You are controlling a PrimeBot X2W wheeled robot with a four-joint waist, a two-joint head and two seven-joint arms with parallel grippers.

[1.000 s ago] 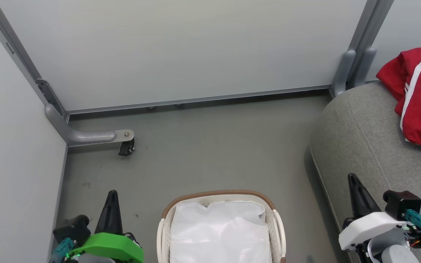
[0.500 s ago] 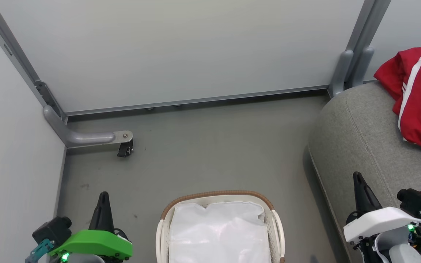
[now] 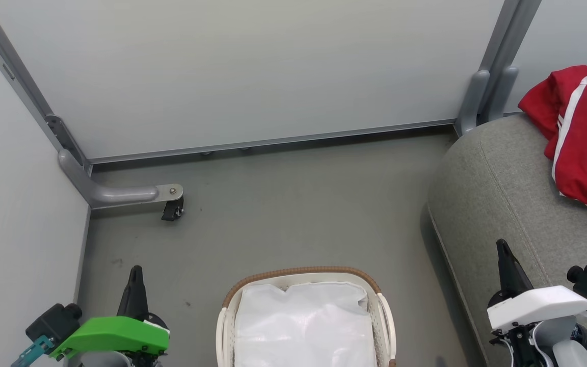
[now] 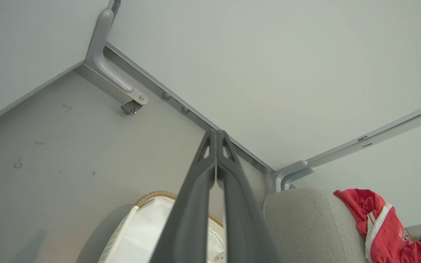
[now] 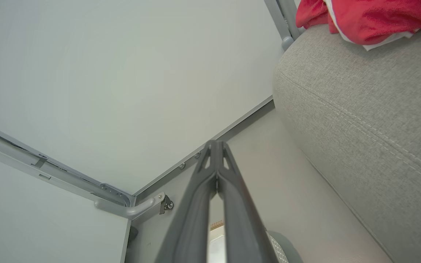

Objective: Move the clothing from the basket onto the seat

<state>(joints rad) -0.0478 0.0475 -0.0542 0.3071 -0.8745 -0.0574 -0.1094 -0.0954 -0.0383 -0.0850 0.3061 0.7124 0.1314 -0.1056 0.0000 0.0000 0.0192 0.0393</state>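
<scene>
Soft, crumpled red clothing with white stripes lies at the far corner of the grey round-cornered fabric seat, the oval brown-rimmed basket holds a smooth white liner, and the left hand and right hand are both clenched on nothing.

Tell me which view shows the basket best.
Head view: the basket is seen from above, brown rim and white liner clear. The left wrist view shows part; the right wrist view, a sliver.
</scene>
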